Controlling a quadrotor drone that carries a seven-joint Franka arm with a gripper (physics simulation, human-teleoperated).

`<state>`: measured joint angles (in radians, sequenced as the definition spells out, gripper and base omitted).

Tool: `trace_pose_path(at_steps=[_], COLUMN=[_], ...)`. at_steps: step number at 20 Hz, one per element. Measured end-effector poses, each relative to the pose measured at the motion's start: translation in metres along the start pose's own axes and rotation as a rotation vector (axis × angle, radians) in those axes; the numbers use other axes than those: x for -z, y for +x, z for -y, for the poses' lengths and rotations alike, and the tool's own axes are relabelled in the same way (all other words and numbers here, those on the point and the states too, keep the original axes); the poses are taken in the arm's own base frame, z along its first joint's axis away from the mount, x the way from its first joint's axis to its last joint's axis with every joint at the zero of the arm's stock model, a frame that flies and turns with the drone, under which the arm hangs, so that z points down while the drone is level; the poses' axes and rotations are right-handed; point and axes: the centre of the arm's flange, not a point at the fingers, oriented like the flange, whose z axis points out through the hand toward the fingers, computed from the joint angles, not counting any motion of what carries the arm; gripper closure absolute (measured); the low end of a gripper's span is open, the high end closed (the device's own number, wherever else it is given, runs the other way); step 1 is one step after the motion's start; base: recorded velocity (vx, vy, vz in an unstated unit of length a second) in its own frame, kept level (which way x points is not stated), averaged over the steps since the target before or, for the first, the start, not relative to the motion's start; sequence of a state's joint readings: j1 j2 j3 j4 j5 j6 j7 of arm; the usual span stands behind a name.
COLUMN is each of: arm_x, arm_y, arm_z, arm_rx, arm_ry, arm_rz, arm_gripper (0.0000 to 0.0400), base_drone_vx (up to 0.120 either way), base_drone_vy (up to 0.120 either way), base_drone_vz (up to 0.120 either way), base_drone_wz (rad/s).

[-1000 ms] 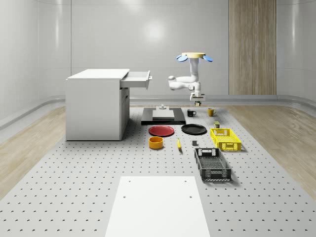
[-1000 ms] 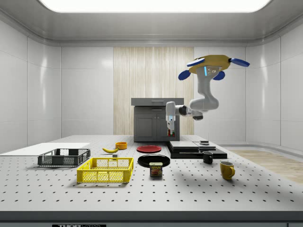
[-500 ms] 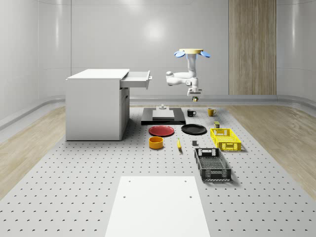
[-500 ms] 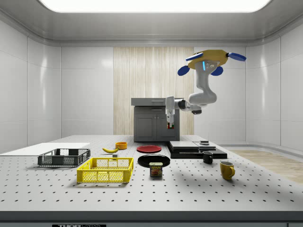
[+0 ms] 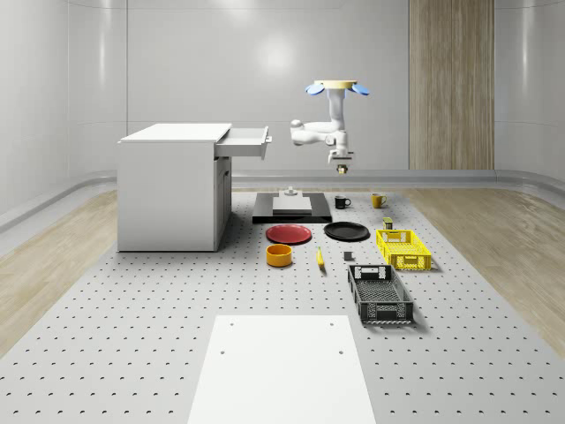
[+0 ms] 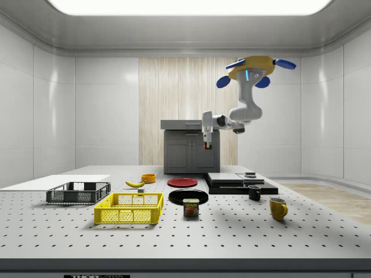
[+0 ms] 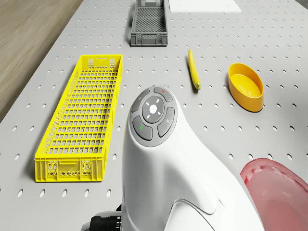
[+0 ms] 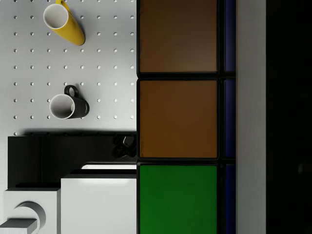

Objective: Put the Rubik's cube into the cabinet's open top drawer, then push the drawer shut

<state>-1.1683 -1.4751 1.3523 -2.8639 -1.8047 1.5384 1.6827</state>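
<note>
The drone (image 5: 335, 87) is seen hovering beyond the black mug (image 5: 342, 202), above the desk (image 5: 132, 336). The Rubik's cube (image 8: 178, 117) is pinched in the end effector (image 5: 341, 170), lower than the cabinet (image 5: 168, 190) drawer (image 5: 246, 141) and well apart from it.

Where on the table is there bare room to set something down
Bare: table in front of the cabinet, left of the white sheet. Crowded: around red plate, orange bowl, yellow crate, black crate.

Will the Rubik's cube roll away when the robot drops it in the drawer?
Probably not: the Rubik's cube has flat faces and square edges, so it should land and sit still. It looks stiff, not squishy. Its tiles look smooth, so it might slide a little in the drawer.
</note>
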Motion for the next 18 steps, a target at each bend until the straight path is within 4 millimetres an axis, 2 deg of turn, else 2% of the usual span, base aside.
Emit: trace_pose_path(at_steps=[4,18], arm_x=[0.0000,0.0000], arm_y=[0.0000,0.0000], arm_z=[0.0000,0.0000], arm_rx=[0.000,0.000], arm_ry=[0.000,0.000], arm_rz=[0.000,0.000], arm_gripper=[0.0075,0.0075], base_drone_vx=[0.000,0.000], base_drone_vy=[-0.080,-0.120], base_drone_vz=[0.120,0.120], base_drone_wz=[0.000,0.000])
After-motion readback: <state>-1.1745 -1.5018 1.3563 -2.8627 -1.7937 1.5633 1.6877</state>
